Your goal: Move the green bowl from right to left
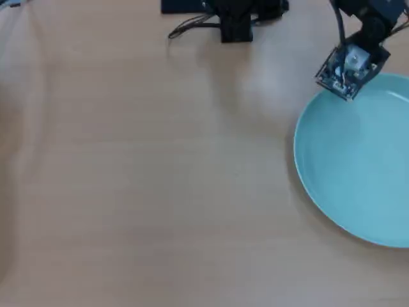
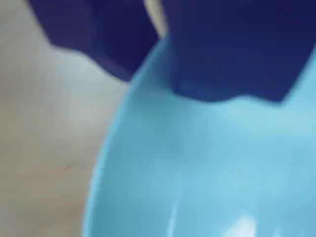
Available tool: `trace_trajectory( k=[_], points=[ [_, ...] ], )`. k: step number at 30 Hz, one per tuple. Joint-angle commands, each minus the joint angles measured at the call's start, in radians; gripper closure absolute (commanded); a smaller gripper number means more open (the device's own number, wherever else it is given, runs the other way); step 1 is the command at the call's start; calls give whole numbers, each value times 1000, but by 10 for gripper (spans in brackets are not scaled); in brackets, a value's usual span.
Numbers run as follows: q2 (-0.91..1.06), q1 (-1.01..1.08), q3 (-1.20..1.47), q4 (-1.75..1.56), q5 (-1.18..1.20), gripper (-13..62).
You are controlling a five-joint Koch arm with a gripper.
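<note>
- On my overhead feed, the far left of the pale wood-grain laminate table is bare board, with only a sliver of something blue cut off at the top-left corner.
- Moving right along the top edge, I see a black block-shaped arm base with thin dark cables trailing off its left side onto the table.
- Further right, the black arm reaches down from the top-right corner, and its wrist carries a small exposed circuit board with a white part facing up at the camera.
- That wrist sits right over the upper-left rim of the glossy, pale turquoise-green, round, shallow bowl, which lies flat on the table at the right side of the overhead view, its right part cut off by the frame edge.
- From above, the black gripper is hidden under its own wrist, so I get nothing on the jaws from this camera.
- On my wrist feed, blurred and very close, the table shows on the left and the bowl's curved rim sweeps from bottom left up to top centre, with the bowl's inside filling the right.
- The gripper shows as 2 dark blue-black jaws at the top: 1 outside the rim on the left, 1 over the bowl's inside on the right, with the rim running up between them.
- The jaws stand apart with a narrow gap; I cannot tell whether they pinch the rim or merely straddle it.
</note>
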Motion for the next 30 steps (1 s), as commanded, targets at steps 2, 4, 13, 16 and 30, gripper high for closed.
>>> trace_trajectory(
  k=[2,4,13,16,30],
  points=[
    [3,5,-23,0,-2,551],
    [3,3,-18,2,0,552],
    [6,3,-8,23,6,506],
    [8,3,2,34,11,446],
    [210,-9,-20,192,127,298]
  ],
)
